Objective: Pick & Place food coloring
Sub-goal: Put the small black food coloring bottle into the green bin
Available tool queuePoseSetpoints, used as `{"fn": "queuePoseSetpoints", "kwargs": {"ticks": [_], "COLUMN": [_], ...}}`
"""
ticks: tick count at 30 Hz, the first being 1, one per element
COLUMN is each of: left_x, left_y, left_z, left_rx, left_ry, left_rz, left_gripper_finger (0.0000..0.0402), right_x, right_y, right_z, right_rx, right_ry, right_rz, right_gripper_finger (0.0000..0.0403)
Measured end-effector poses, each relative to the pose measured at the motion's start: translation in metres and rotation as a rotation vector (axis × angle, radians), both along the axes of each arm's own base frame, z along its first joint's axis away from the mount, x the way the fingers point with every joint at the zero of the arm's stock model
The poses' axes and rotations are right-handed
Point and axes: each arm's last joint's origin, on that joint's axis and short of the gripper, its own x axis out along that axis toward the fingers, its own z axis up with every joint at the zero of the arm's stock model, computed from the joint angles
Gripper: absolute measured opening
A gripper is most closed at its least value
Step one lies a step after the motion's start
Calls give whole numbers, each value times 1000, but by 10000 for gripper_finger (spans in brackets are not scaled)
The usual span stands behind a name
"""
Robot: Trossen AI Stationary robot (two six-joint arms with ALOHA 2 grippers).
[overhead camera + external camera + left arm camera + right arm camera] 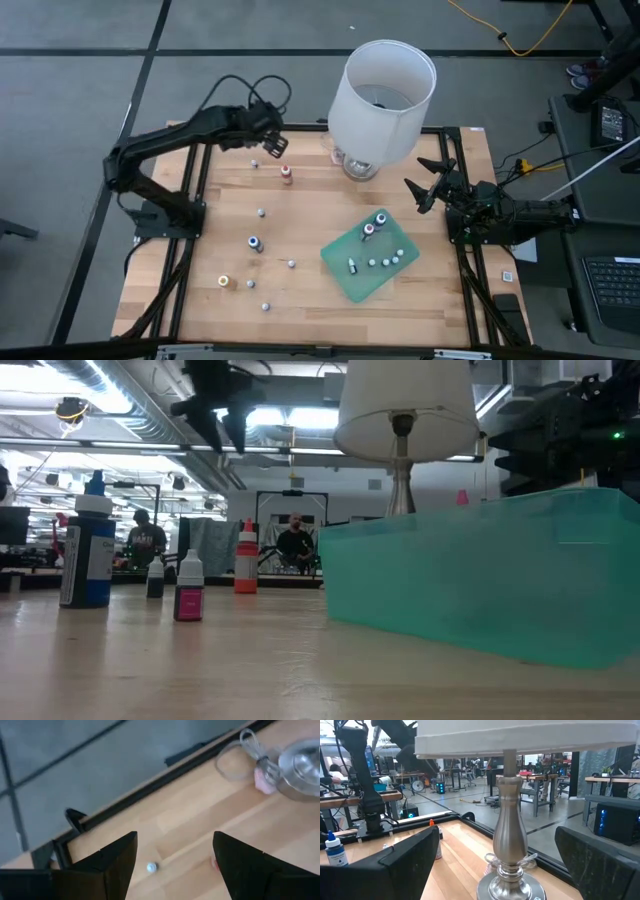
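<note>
Nearest the low camera stands the green bin (480, 575), a translucent wall filling the right of that view; seen from above it (345, 275) lies right of centre and holds several small bottles (368, 230), some upright, some on their sides.

At the far left of the table the left gripper (271, 146) hangs above the back edge, fingers spread apart and holding nothing. A red-capped bottle (287, 175) stands upright just in front of it, a little toward the table's middle, with a tiny white-capped one (254, 163) beside it. In the wrist view a white cap (151, 867) shows between the open fingers and a trace of red sits at one finger's edge. This arm is plainly the nearer to the loose bottles, so its likely next move is a drop onto the tiny white-capped one, whose long axis is vertical.

Farther forward on the bare wood stand a blue-capped bottle (255, 243), a yellow one (224, 282) and a few white-topped ones, well apart.

Behind the bin rises the lamp (382, 95).

On the right, the right gripper (430, 182) waits near the lamp base, fingers released and empty.
</note>
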Motion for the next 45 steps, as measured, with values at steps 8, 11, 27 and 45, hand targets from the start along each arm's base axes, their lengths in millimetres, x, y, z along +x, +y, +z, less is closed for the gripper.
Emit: {"fn": "queuePoseSetpoints", "kwargs": {"ticks": [8, 11, 27, 45], "left_x": [-37, -49, -53, -30], "left_y": [1, 6, 23, 36], "left_z": [-21, -35, -115, -180], "left_rx": [-102, -112, -108, -278], "left_ry": [-13, 11, -20, 57], "left_rz": [38, 62, 52, 228], "left_gripper_finger": [254, 255, 252, 251], "right_x": [0, 0, 0, 0], "right_y": [0, 0, 0, 0], "right_z": [0, 0, 0, 0], "right_rx": [0, 0, 0, 0], "right_ry": [1, 1, 3, 4], "right_rz": [0, 0, 0, 0], "right_gripper_finger": [397, 397, 397, 397]}}
